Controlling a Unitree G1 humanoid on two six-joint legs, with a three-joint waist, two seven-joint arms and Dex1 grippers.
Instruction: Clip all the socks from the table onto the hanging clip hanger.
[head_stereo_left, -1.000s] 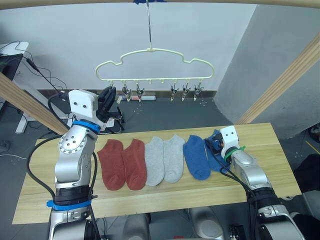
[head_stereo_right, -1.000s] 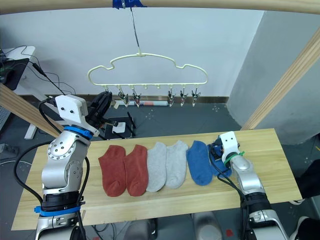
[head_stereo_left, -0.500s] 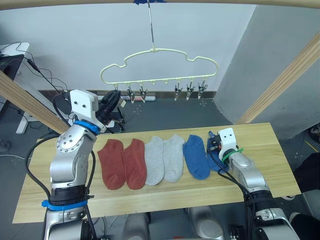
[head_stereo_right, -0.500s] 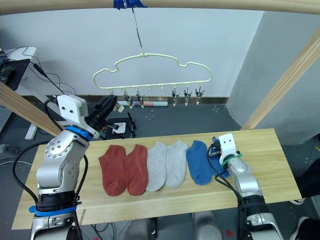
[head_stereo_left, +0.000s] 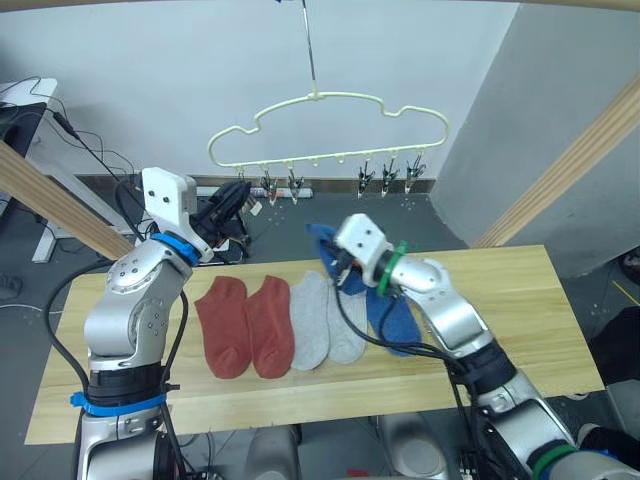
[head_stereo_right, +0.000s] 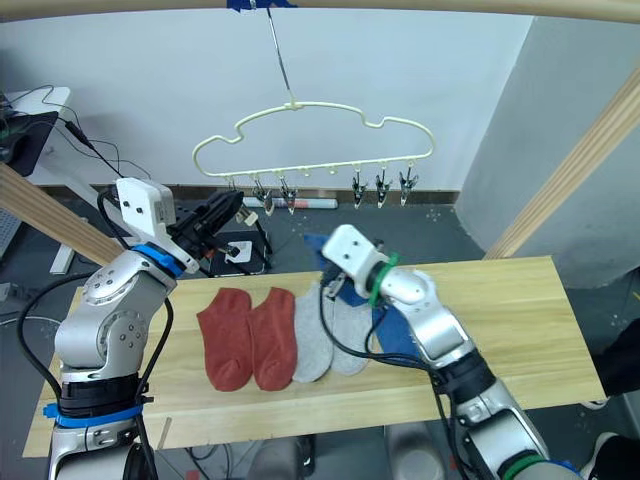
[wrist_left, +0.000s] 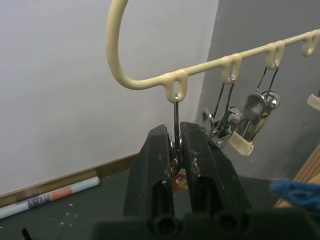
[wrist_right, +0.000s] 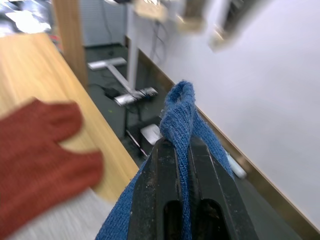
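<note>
Pale plank table (head_stereo_left: 560, 300) below us carries five socks lying flat: two rust-red (head_stereo_left: 247, 325), two grey (head_stereo_left: 328, 318), one blue (head_stereo_left: 398, 322); we judge the task barely begun, since no sock hangs on the hanger (head_stereo_left: 330, 130) yet; our right gripper (head_stereo_left: 335, 258) holds the sixth, a blue sock (head_stereo_left: 328, 250), lifted above the row, well below the clips. From the right eye the cream wire hanger keeps its wavy outline and its metal clips (head_stereo_right: 380, 186) dangle bare. At the left wrist, our left gripper (wrist_left: 176, 150) has its jaws pressed together on the endmost clip (wrist_left: 175, 122), thin bright metal under a glossy loop. At the right wrist, black fingers (wrist_right: 160, 200) are clamped on a fold of soft, ribbed blue knit; six socks remain to clip.
</note>
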